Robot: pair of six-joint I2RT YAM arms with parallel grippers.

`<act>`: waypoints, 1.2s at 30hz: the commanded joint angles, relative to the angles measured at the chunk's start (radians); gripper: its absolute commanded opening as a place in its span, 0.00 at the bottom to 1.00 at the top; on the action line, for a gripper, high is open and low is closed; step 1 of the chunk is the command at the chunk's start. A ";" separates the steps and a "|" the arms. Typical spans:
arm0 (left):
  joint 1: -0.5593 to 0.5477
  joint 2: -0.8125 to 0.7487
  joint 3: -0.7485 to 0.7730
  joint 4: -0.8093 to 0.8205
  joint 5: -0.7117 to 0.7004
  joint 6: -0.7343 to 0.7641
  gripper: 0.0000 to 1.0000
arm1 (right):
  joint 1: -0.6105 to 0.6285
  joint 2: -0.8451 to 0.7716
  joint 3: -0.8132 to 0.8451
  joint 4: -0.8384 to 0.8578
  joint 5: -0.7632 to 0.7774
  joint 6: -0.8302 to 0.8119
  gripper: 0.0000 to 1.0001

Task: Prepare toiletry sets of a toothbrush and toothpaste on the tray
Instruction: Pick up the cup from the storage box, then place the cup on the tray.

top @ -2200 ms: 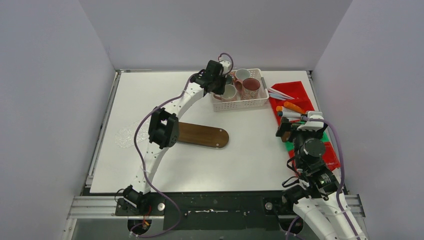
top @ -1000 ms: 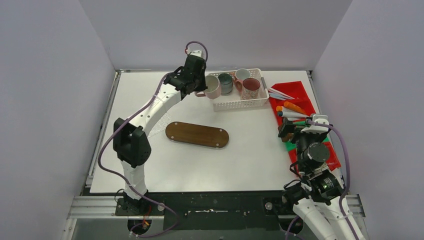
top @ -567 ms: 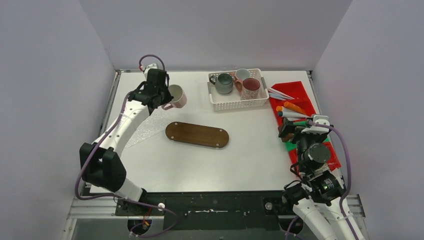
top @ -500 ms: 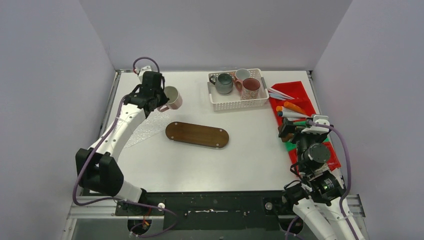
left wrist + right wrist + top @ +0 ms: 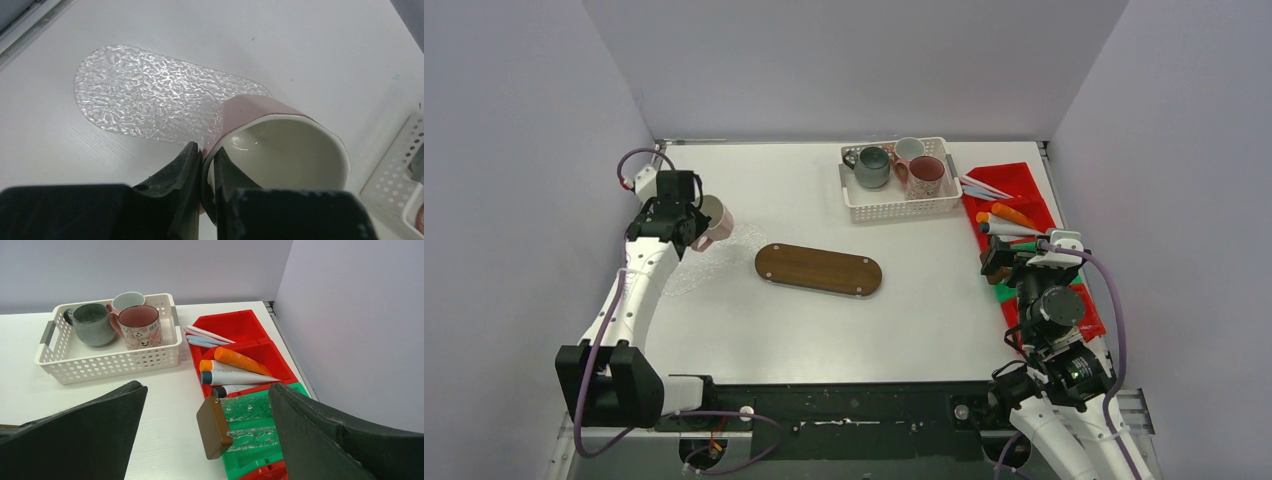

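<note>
A high rear camera overlooks the whole table (image 5: 824,330); both close wrist cameras share its white basket (image 5: 902,208).

Left gripper (image 5: 202,156) clamped nearly closed, right gripper (image 5: 204,388) spread wide

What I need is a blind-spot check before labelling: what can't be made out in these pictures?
- Left wrist view: the handle of the pink mug, covered by the left hand or cut by the bottom edge.
- Top and left wrist views: whether that mug touches the clear tray.
- Right wrist view: most of the white mug, behind the patterned mug.
- Top view: lettering on the orange tube, too small.
</note>
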 commanded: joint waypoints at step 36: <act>0.211 0.216 0.015 -0.229 -0.155 -0.485 0.00 | 0.009 0.029 -0.021 0.062 -0.031 0.012 1.00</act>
